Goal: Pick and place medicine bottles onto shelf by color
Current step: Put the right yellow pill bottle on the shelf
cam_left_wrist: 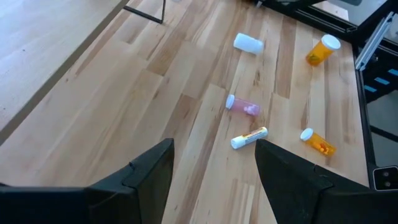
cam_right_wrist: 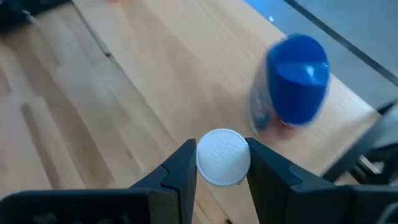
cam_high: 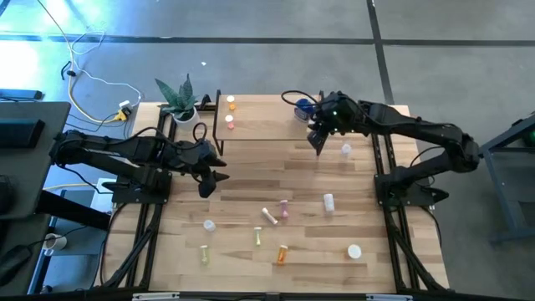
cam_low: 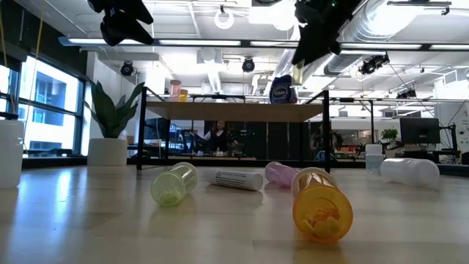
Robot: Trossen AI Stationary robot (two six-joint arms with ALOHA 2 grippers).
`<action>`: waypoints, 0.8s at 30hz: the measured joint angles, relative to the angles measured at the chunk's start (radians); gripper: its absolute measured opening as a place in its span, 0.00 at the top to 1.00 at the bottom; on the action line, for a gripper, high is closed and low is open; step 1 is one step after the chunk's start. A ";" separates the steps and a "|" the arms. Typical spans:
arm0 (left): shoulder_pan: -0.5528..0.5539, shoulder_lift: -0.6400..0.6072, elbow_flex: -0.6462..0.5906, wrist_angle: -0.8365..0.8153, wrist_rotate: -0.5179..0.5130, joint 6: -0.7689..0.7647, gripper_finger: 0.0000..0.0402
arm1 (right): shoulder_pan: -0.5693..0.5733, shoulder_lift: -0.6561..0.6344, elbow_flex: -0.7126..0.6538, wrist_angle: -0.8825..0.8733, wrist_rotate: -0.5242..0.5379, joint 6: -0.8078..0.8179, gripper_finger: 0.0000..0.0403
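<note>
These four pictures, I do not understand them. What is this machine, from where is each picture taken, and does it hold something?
It is a robot with two dark arms at a wooden table. One picture looks down from above, one looks level across the tabletop, and two come from cameras on the wrists. Small medicine bottles lie scattered, such as an orange bottle. On the low shelf stands a blue bottle. The right gripper holds a white-capped bottle above the shelf. The left gripper is open and empty above the table.
</note>
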 joint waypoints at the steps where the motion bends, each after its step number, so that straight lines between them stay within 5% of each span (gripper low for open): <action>1: 0.000 0.000 0.000 0.000 -0.001 -0.005 0.47 | -0.008 0.000 0.000 -0.013 0.002 -0.008 0.74; 24: 0.000 0.000 0.000 0.005 -0.006 -0.032 0.47 | -0.048 0.103 -0.001 -0.049 -0.041 -0.062 0.74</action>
